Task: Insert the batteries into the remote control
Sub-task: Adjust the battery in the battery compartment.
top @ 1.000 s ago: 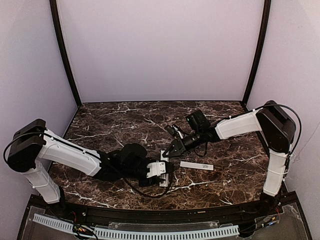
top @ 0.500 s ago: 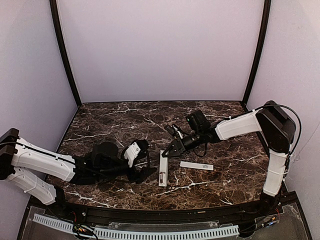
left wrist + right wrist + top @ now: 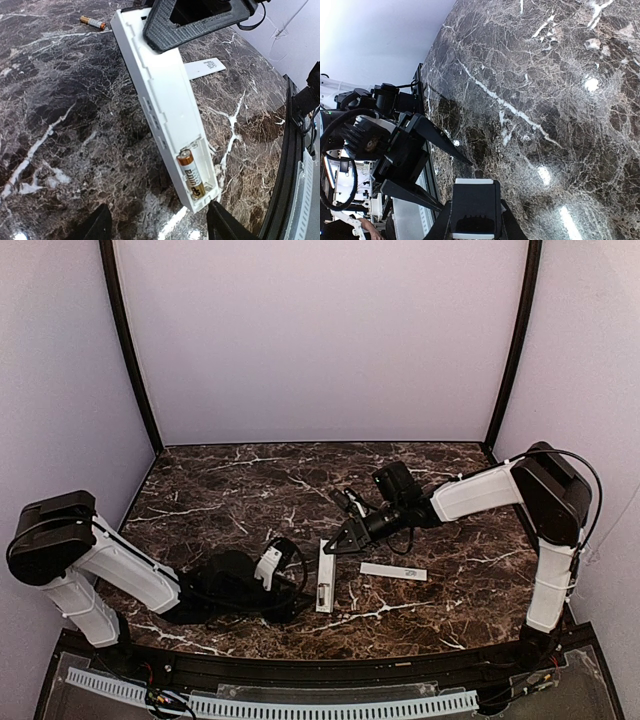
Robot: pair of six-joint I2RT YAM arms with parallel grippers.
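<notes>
The white remote control (image 3: 325, 580) lies on the marble table with its battery bay open at the near end. One gold and black battery (image 3: 192, 175) sits in the bay of the remote (image 3: 155, 85). A second battery (image 3: 92, 22) lies loose on the table beyond the remote's far end. My right gripper (image 3: 335, 543) is shut on the remote's far, dark end (image 3: 475, 200). My left gripper (image 3: 298, 592) is open and empty, low over the table; in its wrist view its fingertips (image 3: 97, 225) straddle the remote's near end without touching it.
The thin white cover strip (image 3: 393, 571) lies on the table right of the remote; it also shows in the left wrist view (image 3: 205, 67). The table's black front rim (image 3: 292, 150) runs close in front of the remote's near end.
My left gripper left the remote's near end, swung away to the left, and now sits low beside the remote with its jaws open. The right gripper and the remote have stayed put.
</notes>
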